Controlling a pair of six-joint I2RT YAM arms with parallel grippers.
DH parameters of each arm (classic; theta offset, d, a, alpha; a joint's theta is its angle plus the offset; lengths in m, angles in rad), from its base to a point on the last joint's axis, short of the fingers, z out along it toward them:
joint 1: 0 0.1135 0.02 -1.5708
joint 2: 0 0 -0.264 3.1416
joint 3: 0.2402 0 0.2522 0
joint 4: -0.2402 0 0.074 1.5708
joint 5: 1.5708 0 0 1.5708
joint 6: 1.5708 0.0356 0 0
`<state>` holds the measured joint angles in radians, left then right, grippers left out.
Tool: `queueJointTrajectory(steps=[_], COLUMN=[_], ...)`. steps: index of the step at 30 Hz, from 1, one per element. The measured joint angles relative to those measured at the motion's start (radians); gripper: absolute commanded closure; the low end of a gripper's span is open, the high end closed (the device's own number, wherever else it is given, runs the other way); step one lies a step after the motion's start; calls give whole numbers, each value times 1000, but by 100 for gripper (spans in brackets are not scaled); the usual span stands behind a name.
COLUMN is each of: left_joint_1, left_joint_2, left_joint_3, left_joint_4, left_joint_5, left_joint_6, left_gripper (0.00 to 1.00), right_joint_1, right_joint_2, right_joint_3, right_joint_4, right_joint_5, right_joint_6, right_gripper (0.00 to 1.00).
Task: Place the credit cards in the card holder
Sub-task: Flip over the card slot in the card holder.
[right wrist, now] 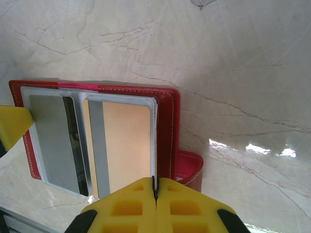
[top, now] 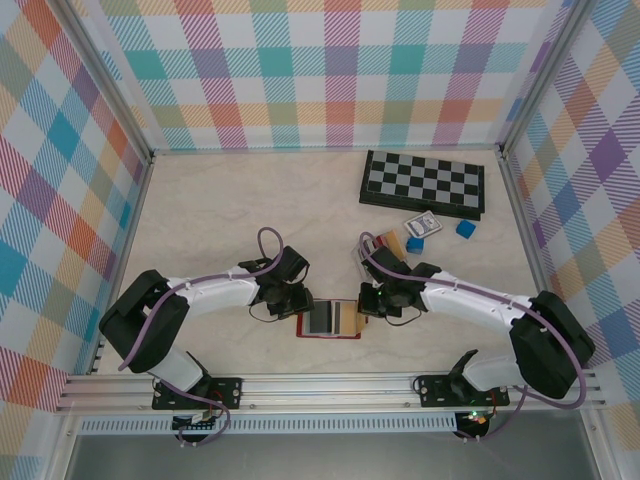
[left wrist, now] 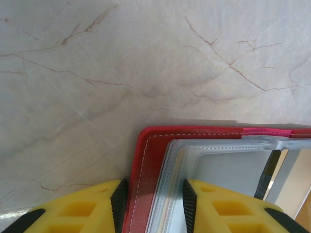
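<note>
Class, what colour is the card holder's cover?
Red; the card holder shows best in the right wrist view.

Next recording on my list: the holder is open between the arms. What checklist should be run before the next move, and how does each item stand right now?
1. The card holder lies open and flat on the table: ok.
2. The orange card sits inside the right sleeve: ok.
3. The grey card sits inside the left sleeve: ok.
4. The left pincer steadies the holder. Its jaws straddle the left edge, but whether they clamp it: cannot tell.
5. The right pincer is shut at the holder's right edge. Whether it pinches anything: cannot tell.
6. Another card is ready to fetch, the orange-yellow card by the right arm: ok.
</note>
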<state>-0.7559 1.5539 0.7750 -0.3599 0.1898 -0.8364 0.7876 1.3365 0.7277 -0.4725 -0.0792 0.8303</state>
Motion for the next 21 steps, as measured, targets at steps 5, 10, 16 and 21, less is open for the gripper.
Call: queueJointTrajectory(steps=[5, 10, 16, 21], left_joint_1=[-1, -2, -4, -8], left_joint_2=[0, 0, 0, 0], left_joint_3=[0, 0, 0, 0], left_joint_4=[0, 0, 0, -1], left_joint_5=[-1, -5, -8, -15], left_joint_6=[0, 0, 0, 0], left_gripper=[64, 64, 65, 65], right_joint_1=[6, 14, 15, 19], right_joint_2=[-15, -31, -31, -31], right_joint_3=[31, 53, 55, 56], right_joint_4=[-48, -44, -29, -3], right_joint_5=[6, -8, -39, -72], right_joint_6=[-7, -8, -8, -8], right_gripper=[100, 100, 99, 99])
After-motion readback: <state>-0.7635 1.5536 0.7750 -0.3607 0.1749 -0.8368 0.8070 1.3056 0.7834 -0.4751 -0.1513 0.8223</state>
